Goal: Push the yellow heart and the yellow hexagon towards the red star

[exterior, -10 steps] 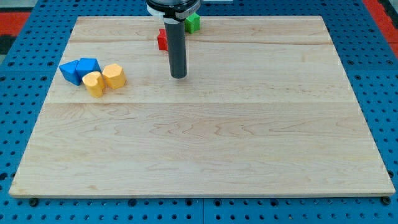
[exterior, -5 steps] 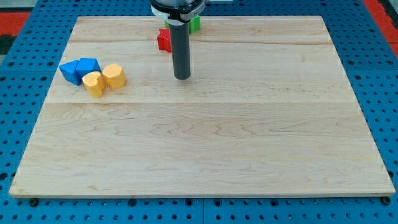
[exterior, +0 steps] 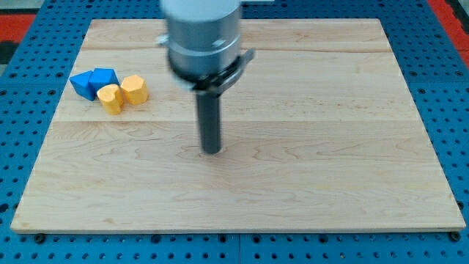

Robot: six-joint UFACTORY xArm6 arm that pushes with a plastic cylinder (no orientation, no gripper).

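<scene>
standing by the board, one saw the arm's grey body hanging over the middle of its upper part, with the dark rod reaching down from it. my tip rested on bare wood near the centre, well apart from every block. no claw was there to be open or shut, only that plain rod.

the yellow heart and the yellow hexagon sat side by side, just about touching, near the view's left edge, pressed against two blue blocks on their upper left. the red star did not show; the arm's body may have hidden it, but i could not tell.

as a judgement, nothing of the task looked done: both yellow pieces lay untouched, with the tip off to their right and lower, so the whole push remained.
</scene>
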